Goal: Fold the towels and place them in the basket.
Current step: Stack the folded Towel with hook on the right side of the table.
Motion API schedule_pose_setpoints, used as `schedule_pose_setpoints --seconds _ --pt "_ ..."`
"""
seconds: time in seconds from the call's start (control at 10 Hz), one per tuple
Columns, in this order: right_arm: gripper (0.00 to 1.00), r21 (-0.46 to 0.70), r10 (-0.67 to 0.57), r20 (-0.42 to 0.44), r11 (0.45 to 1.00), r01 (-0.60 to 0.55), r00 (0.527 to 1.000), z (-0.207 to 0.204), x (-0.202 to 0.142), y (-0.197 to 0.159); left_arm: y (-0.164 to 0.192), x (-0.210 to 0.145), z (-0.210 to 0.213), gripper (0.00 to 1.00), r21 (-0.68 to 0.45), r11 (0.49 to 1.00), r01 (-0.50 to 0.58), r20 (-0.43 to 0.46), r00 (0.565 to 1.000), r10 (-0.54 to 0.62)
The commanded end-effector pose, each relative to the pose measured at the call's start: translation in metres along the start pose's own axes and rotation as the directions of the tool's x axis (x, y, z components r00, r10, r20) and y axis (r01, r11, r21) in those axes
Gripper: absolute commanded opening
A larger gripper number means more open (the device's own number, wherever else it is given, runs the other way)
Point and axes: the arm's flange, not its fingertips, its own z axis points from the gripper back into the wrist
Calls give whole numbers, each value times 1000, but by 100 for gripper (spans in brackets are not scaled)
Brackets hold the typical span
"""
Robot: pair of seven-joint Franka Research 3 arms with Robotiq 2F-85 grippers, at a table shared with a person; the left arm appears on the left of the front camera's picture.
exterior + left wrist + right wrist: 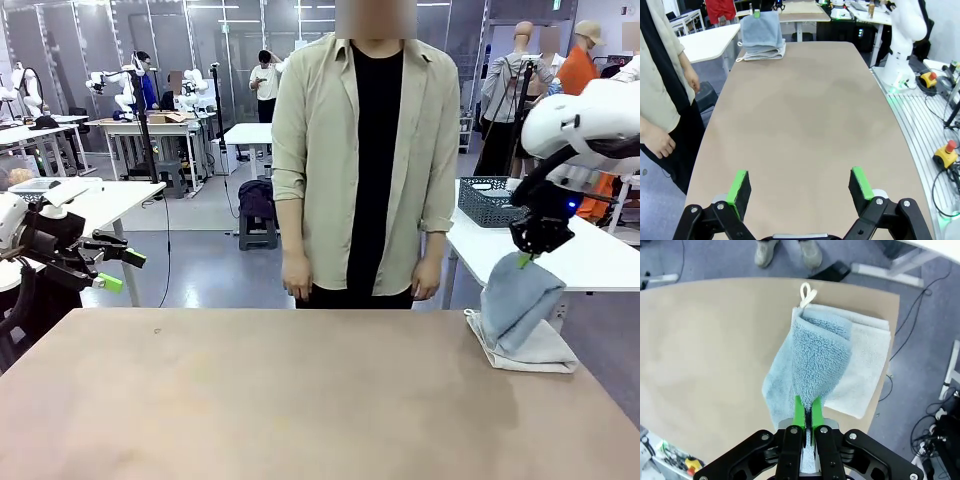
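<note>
My right gripper [524,260] is shut on the top edge of a light blue towel [520,300], lifting it so it hangs above the table's far right corner. In the right wrist view the green pads [800,412] pinch the blue towel [810,365] over a folded cream-white towel [865,365] lying flat. That cream-white towel [530,352] also shows under the blue one in the front view. The left gripper [115,268] stands open off the table's left edge, its fingers [740,187] wide apart with nothing between them. A dark wire basket [490,203] sits on a white table behind.
A person [360,160] stands at the far side of the brown table [280,400], hands down at the sides. The white side table [590,255] with the basket lies beyond the right corner. The right arm's base [902,50] stands beside the table.
</note>
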Motion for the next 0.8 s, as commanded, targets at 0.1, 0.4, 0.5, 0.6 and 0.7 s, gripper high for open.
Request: schedule_pose_setpoints --seconds 0.1,0.4,0.5,0.6,0.7 --pt "6 82 79 -25 994 -77 997 -24 25 -60 -4 0 0 100 4 1000 10 -4 1000 -10" --pt "6 123 166 16 978 -166 986 -43 40 -105 -4 0 0 100 4 1000 10 -4 1000 -10" --pt "21 135 140 -12 981 -137 990 -47 45 -112 -4 0 0 100 4 1000 10 -4 1000 -10" --pt "26 139 141 -28 981 -136 990 -46 44 -114 -4 0 0 100 4 1000 10 -4 1000 -10" --pt "41 137 144 -39 981 -138 989 -43 41 -111 -4 0 0 100 4 1000 10 -4 1000 -10"
